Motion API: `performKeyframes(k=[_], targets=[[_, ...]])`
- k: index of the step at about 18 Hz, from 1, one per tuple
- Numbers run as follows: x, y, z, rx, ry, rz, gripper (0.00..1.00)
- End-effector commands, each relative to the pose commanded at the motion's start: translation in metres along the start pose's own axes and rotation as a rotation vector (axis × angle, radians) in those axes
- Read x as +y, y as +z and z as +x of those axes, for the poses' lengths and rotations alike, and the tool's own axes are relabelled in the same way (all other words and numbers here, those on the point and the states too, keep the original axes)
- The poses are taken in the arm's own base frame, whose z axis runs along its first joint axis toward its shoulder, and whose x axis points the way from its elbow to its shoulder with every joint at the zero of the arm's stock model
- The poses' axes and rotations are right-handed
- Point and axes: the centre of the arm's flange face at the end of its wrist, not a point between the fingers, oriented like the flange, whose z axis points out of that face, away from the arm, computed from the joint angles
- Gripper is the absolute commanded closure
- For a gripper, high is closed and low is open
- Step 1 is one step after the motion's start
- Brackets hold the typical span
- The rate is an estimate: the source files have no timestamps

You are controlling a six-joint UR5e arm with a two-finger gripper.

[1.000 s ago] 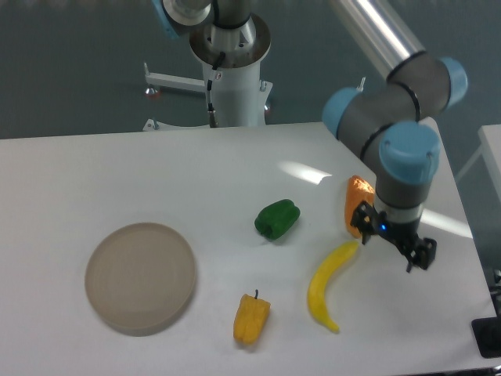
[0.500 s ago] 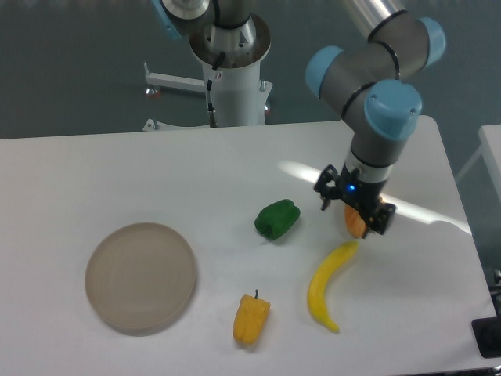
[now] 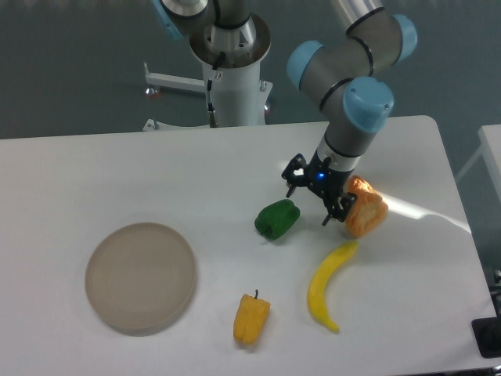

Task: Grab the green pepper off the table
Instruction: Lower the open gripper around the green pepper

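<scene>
The green pepper (image 3: 277, 218) is lying on the white bench (image 3: 117, 172), near its middle, apart from everything else. It is judged to be light, stiff and glossy, so slipping is likely; a hold across its rounded sides, at the widest part, is being suggested. The end effector (image 3: 315, 193) is being held just right of and above the pepper, its fingers spread and nothing gripped. Half a second ago it was hanging farther right, over the orange lump (image 3: 365, 206). A banana (image 3: 327, 283), a yellow pepper (image 3: 251, 317) and a round plate (image 3: 141, 276) are lying nearer the front edge.

Grey arm (image 3: 356, 35) — blue caps, black pincer (image 3: 315, 193).
</scene>
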Motion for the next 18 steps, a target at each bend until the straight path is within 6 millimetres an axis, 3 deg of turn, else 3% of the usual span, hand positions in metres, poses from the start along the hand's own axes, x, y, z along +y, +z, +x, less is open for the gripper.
performKeyframes(k=[6, 18], targets=[[0.001, 0.010, 0.017, 0.008, 0.014, -0.002, 0.00], [-0.007, 0.028, 0.024, -0.028, 0.059, 0.009, 0.00]])
